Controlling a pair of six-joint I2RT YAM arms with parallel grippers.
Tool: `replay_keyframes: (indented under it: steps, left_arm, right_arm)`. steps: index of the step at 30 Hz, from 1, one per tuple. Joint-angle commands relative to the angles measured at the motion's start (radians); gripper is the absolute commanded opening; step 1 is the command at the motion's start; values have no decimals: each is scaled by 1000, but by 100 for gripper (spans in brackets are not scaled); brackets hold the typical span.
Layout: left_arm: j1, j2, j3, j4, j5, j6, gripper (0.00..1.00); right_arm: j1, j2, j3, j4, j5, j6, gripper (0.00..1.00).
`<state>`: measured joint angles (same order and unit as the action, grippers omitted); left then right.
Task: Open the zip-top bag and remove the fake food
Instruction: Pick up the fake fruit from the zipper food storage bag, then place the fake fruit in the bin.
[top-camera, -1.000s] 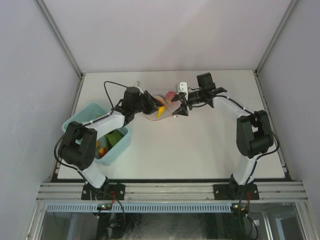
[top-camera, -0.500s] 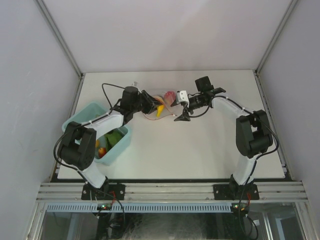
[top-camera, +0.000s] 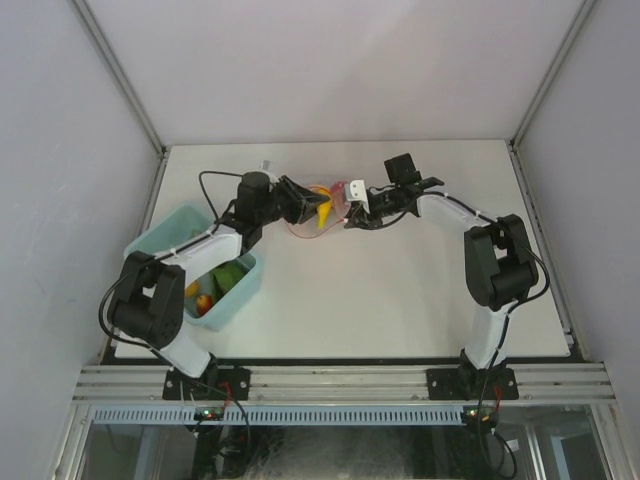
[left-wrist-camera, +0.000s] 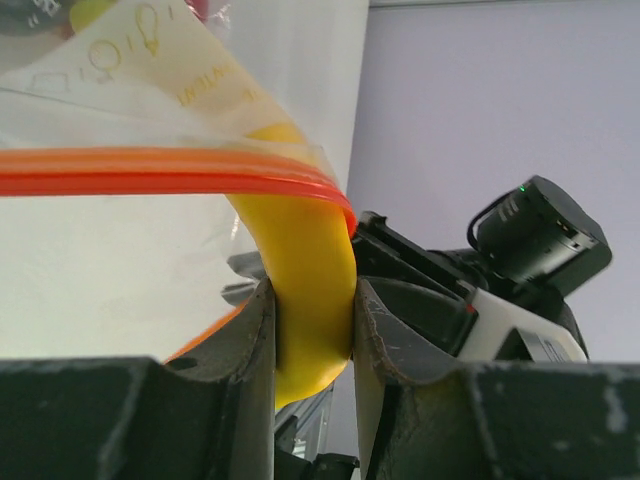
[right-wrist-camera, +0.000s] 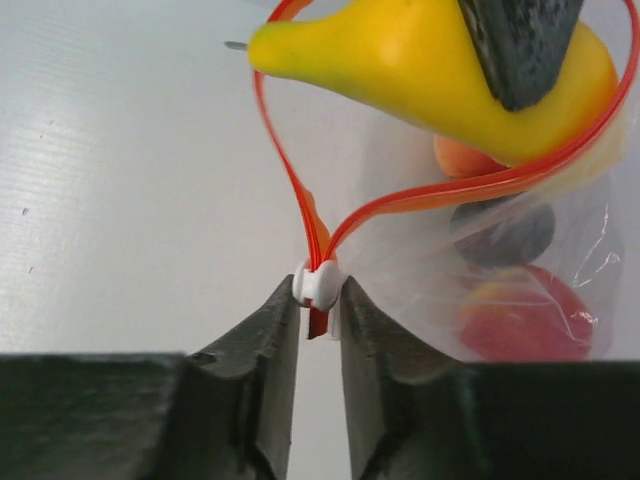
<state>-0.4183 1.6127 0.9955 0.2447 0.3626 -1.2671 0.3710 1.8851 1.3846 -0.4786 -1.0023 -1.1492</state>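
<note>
I have both arms reaching in toward the zip-top bag (top-camera: 322, 208), which sits in the far half of the desk (top-camera: 400, 300), about midway between its left and right edges. The bag's mouth is open: in the right wrist view the red-orange zip strip (right-wrist-camera: 290, 170) runs as a wide loop.

My left tool (left-wrist-camera: 313, 290) is clamped on the yellow banana (left-wrist-camera: 300, 250), with a finger pressed against each side of it. The banana lies across the bag's mouth, with the strip running over it. Its pointed end sticks out past the loop.

My right tool (right-wrist-camera: 320, 300) stands narrow at the closed end of the loop. The small white slider (right-wrist-camera: 318, 283) sits right at its fingertips and the end of the strip is pinched between them. The two tools are near each other, one on each side of the bag.

Through the clear plastic I see more fake food inside: a red apple (right-wrist-camera: 525, 320), a dark purple piece (right-wrist-camera: 505, 235) and an orange fruit (right-wrist-camera: 465, 155), all deeper in than the banana.

A light blue bin (top-camera: 165, 240) stands by the desk's left edge, well apart from the bag, with green (top-camera: 228, 275) and red (top-camera: 205, 303) pieces in it.
</note>
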Motion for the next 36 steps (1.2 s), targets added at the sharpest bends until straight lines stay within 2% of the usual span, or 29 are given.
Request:
replay_keyframes:
  steps: [1,8,15,19,27,36]
  left_arm:
    - [4,-81,-35,95,55,-60,0]
    - [4,-158,-117,96,76,-68,0]
    - [4,-305,-222,86,66,-60,0]
    - [4,-413,-235,19,30,16,0]
    - [3,-606,-227,-221,-121,264,0]
    - [3,-766,-156,-549,-476,464,0]
  right_arm:
    - [7,0,41,82,31,72,17]
    - [-7,26,86,109,93,213,3]
    - [-14,33,101,108,104,243,0]
    - [-14,34,105,102,100,241,0]
    - [-15,41,126,98,95,287,0]
    - [-17,49,143,103,108,327,0]
